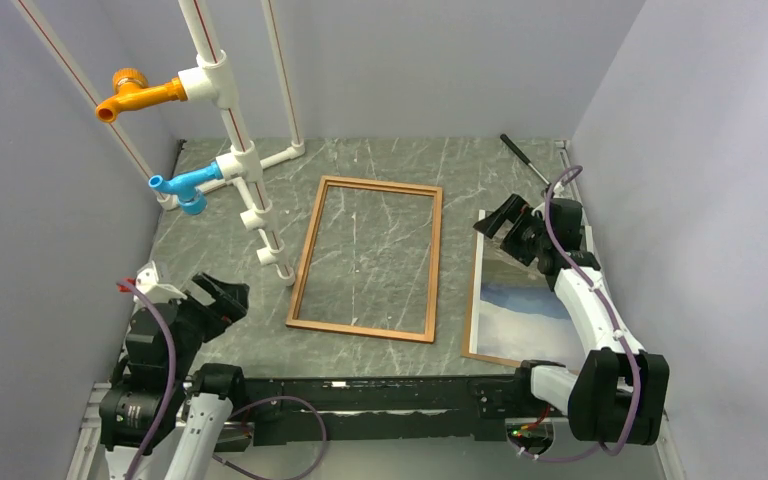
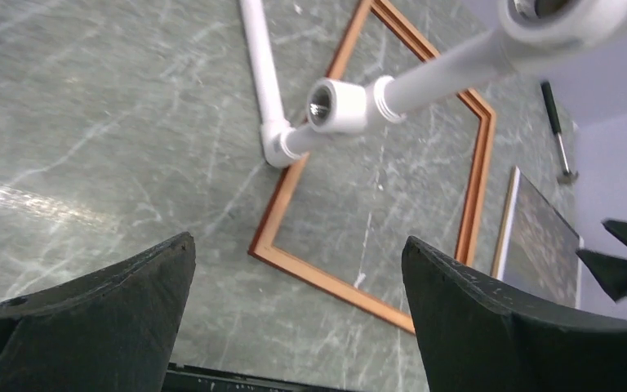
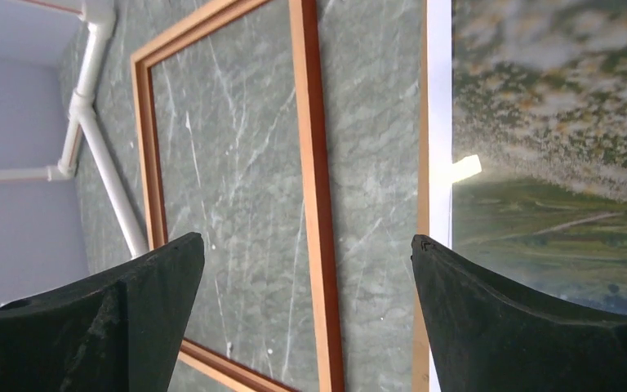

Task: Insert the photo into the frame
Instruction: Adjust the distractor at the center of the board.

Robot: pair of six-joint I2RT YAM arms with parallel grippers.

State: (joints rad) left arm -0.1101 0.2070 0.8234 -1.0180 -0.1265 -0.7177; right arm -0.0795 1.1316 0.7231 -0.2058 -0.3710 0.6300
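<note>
The photo [image 1: 516,306] lies flat, picture up, just right of the frame [image 1: 436,262] on the surface [image 1: 390,160]. It looks thin, light and bendy, so an edge pinch seems best. The right pincer [image 1: 505,222] hovers spread over its far end, and the left pincer [image 1: 222,297] is spread too.

Empty reddish-brown frame [image 1: 368,258] flat mid-table, landscape photo [image 1: 516,315] face-up just beside it

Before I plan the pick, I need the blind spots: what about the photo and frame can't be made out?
Top view: far end of the photo is hidden under the right arm.
Right wrist view: its right side runs off the picture edge.
Left wrist view: near corner of the frame sits behind a finger.
</note>
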